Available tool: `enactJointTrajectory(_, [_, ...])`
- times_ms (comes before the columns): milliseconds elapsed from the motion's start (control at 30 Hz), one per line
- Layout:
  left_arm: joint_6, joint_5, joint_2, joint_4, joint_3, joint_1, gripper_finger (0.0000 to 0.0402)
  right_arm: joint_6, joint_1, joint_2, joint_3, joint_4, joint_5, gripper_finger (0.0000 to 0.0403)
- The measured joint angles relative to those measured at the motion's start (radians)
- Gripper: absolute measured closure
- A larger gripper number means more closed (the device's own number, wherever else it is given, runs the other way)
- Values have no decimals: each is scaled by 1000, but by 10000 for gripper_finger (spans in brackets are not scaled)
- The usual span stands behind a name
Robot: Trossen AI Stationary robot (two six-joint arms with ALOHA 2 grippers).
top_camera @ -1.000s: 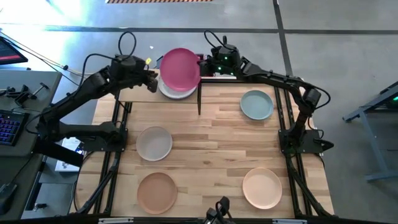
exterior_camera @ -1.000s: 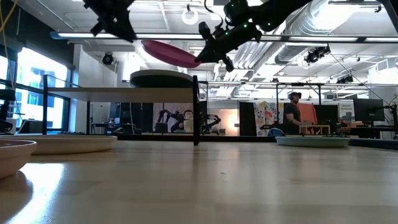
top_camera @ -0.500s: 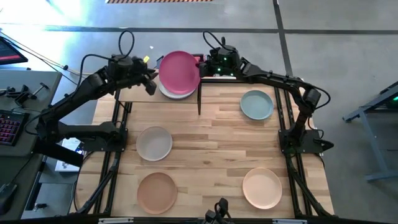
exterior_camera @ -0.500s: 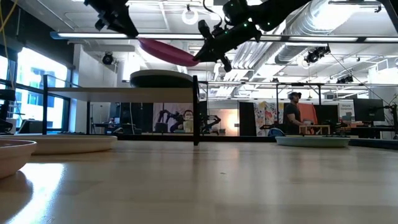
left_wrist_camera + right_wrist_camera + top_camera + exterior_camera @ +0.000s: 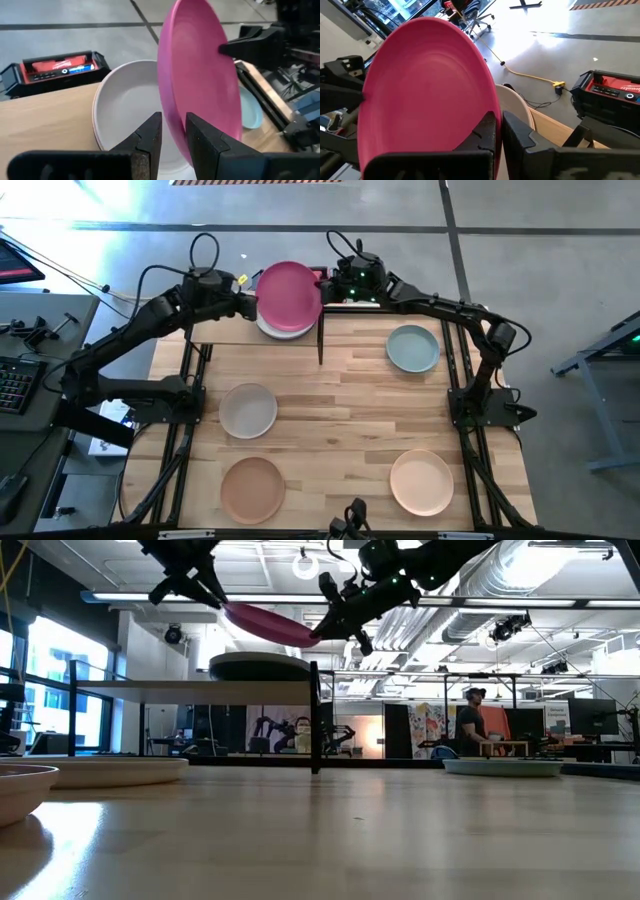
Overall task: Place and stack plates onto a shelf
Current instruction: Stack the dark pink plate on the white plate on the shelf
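**Magenta plate held aloft between both arms above the shelf**

The round matte magenta plate (image 5: 289, 293) hangs tilted in the air over the far end of the flat light wood shelf with the thin black metal frame (image 5: 222, 332). The right gripper (image 5: 498, 131) has its two dark fingers pinched tight on one edge of the plate. The left gripper (image 5: 173, 135) meets the opposite edge, its fingers set close on either side of the rim; I cannot tell whether they actually press on it. Directly under the raised plate, an off-white plate (image 5: 125, 107) rests on the shelf, topping a low stack whose lower layers I cannot make out.

Out on the slatted wood tabletop (image 5: 340, 400) lie four more plates, well apart: a pale green one (image 5: 413, 348), a cream one (image 5: 248, 410), a tan one (image 5: 252, 489) and a peach one (image 5: 421, 482).
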Motion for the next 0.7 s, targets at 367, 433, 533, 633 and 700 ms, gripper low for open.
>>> enactJointTrajectory(367, [9, -16, 52, 52, 0, 1, 332, -22, 4, 0, 0, -7, -1, 403])
enactJointTrajectory(433, [25, -22, 51, 50, 0, 1, 347, -23, 4, 0, 0, -7, -1, 403])
enactJointTrajectory(533, [36, -42, 52, 50, 0, 2, 375, -23, 4, 0, 0, -7, -5, 403])
enactJointTrajectory(633, [55, -73, 52, 43, 0, 3, 392, -23, 5, 0, 0, -4, -9, 403])
enactJointTrajectory(700, [58, -76, 52, 45, 0, 3, 392, -25, 5, 0, 0, -2, -10, 403])
